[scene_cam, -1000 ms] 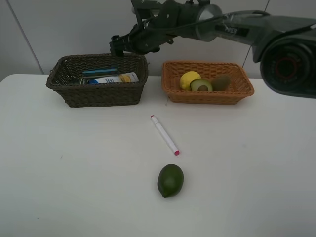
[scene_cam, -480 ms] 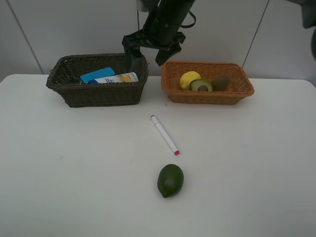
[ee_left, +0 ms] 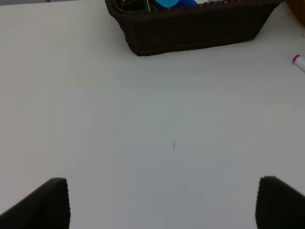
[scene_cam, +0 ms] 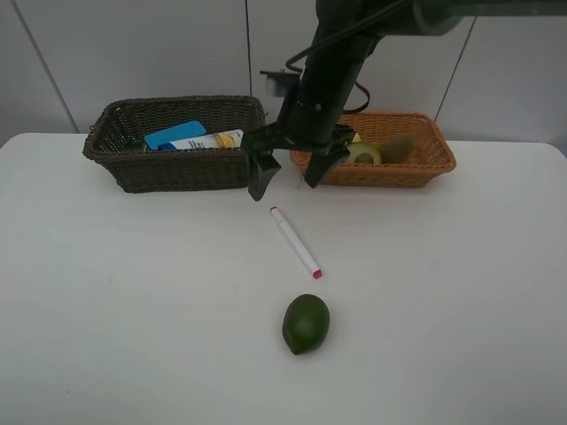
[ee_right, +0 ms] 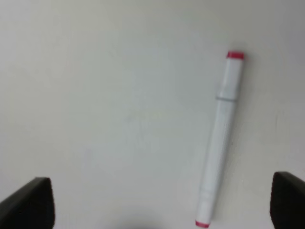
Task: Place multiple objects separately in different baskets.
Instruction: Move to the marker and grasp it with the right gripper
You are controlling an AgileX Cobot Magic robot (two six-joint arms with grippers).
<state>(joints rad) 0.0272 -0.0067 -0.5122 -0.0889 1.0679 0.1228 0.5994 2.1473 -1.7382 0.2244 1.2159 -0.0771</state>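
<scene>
While the right pincer (scene_cam: 290,174) gapes wide, the marker (scene_cam: 295,242) lies diagonally, one end near the avocado (scene_cam: 306,323).

The left hand (ee_left: 162,205) gaped above the table (ee_left: 157,124); a marker tip (ee_left: 299,61) lay four o'clock from the basket (ee_left: 190,31).

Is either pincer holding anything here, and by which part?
Nothing is held. The right pincer is open above the marker; the left pincer is open over bare table.
</scene>
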